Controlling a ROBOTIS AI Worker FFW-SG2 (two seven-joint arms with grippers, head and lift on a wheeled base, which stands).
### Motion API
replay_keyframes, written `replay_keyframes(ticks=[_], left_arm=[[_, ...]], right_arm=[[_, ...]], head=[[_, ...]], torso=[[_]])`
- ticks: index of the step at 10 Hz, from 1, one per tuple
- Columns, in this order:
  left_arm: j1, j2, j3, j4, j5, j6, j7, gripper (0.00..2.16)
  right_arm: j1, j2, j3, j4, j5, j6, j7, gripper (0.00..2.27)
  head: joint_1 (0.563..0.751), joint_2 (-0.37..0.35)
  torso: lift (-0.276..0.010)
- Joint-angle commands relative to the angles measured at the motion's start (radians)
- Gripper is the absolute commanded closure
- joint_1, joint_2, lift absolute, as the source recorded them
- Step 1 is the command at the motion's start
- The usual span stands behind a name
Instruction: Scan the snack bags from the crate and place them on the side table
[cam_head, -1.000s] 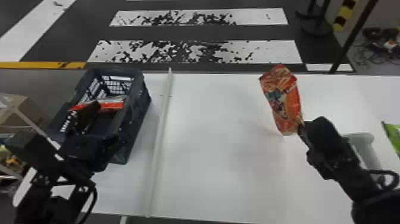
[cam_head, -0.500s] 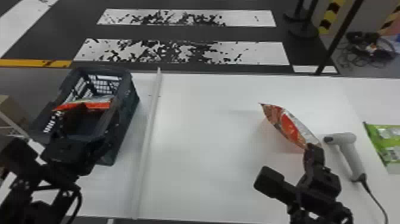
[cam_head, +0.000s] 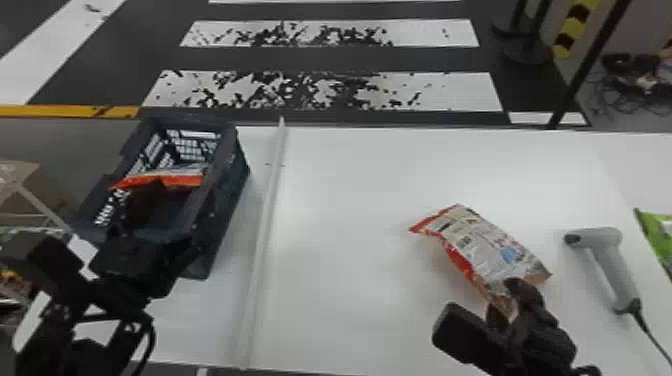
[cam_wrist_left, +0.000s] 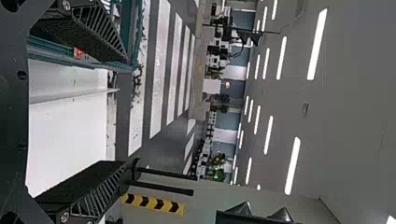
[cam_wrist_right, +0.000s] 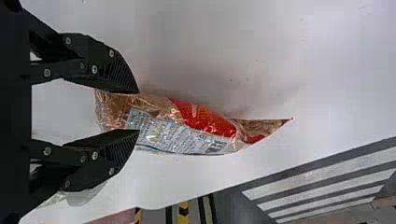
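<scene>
Nearest, just left of the grey scanner (cam_head: 607, 255), the right gripper (cam_wrist_right: 137, 112) pinches one end of a red-and-silver snack bag (cam_head: 487, 245). Scanning well likely means turning its code squarely to the scanner's nose without crumpling it. Right of the scanner, a green pack (cam_head: 660, 235) is cut off. Well left of it, the left gripper (cam_wrist_left: 127, 111), fingers spread, partly hides another bag (cam_head: 170, 178) in the crate (cam_head: 227, 200).

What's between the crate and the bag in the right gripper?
A white rail, then bare white tabletop, between crate and bag in the right gripper. The head view shows that stretch.
</scene>
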Motion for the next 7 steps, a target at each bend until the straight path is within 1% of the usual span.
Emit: replay_keyframes(ticks=[1, 2, 3, 4, 6, 7], left_arm=[[0.001, -0.006, 0.01, 0.003, 0.008, 0.0, -0.001, 0.09], [0.001, -0.006, 0.013, 0.003, 0.008, 0.0, -0.001, 0.09], [0.001, -0.006, 0.016, 0.003, 0.008, -0.003, -0.003, 0.09], [0.001, -0.006, 0.016, 0.0, 0.009, -0.003, -0.006, 0.09], [0.001, -0.006, 0.013, -0.008, 0.009, -0.003, -0.004, 0.09], [0.002, -0.006, 0.01, -0.011, 0.009, -0.003, 0.001, 0.09]], right_arm=[[0.013, 0.0, -0.053, -0.067, -0.123, -0.016, 0.04, 0.05], [0.02, 0.006, -0.088, -0.101, -0.186, -0.016, 0.05, 0.05], [0.03, 0.011, -0.137, -0.142, -0.276, -0.019, 0.074, 0.05], [0.047, 0.026, -0.208, -0.185, -0.394, -0.037, 0.108, 0.07], [0.079, 0.077, -0.352, -0.231, -0.615, -0.123, 0.16, 0.13], [0.083, 0.106, -0.425, -0.233, -0.736, -0.169, 0.189, 0.38]], head=[[0.695, 0.093], [0.695, 0.114], [0.695, 0.128], [0.695, 0.132], [0.695, 0.162], [0.695, 0.178]], torso=[[-0.094], [-0.094], [-0.094], [-0.094], [-0.094], [-0.094]])
